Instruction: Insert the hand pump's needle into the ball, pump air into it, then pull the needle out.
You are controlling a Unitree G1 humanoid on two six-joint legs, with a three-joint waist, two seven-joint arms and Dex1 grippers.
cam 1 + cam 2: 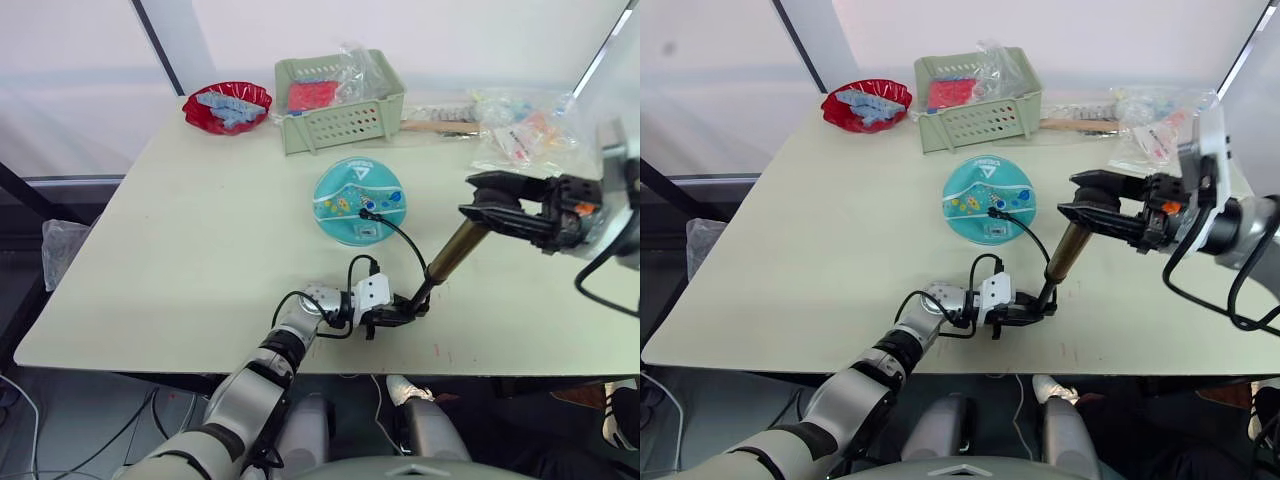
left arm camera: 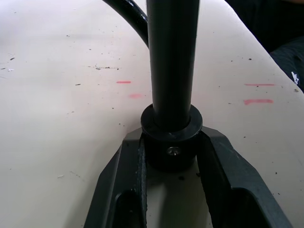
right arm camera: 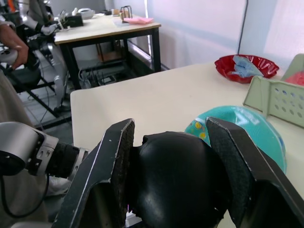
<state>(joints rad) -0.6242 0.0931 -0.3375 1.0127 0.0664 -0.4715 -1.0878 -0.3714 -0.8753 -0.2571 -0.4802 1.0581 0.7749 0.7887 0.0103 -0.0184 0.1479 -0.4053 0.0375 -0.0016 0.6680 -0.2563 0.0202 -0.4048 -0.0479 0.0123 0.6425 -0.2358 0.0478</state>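
Currently: ball [image 1: 358, 199] flat on table [image 1: 180, 250], centre, just in front of green basket [image 1: 340, 100]. Needle [image 1: 366, 212] at ball's top face, black hose [image 1: 405, 240] curving from it to pump base. Hand pump [image 1: 450, 255] tilted, base near table's front edge. Left gripper [image 1: 400, 315] w/ fingers [image 2: 118, 190] clamped on pump's black base collar. Right gripper [image 1: 480, 200] w/ fingers [image 3: 107, 166] closed on black T-handle at pump top. Red bowl [image 1: 227, 106] at far left corner.
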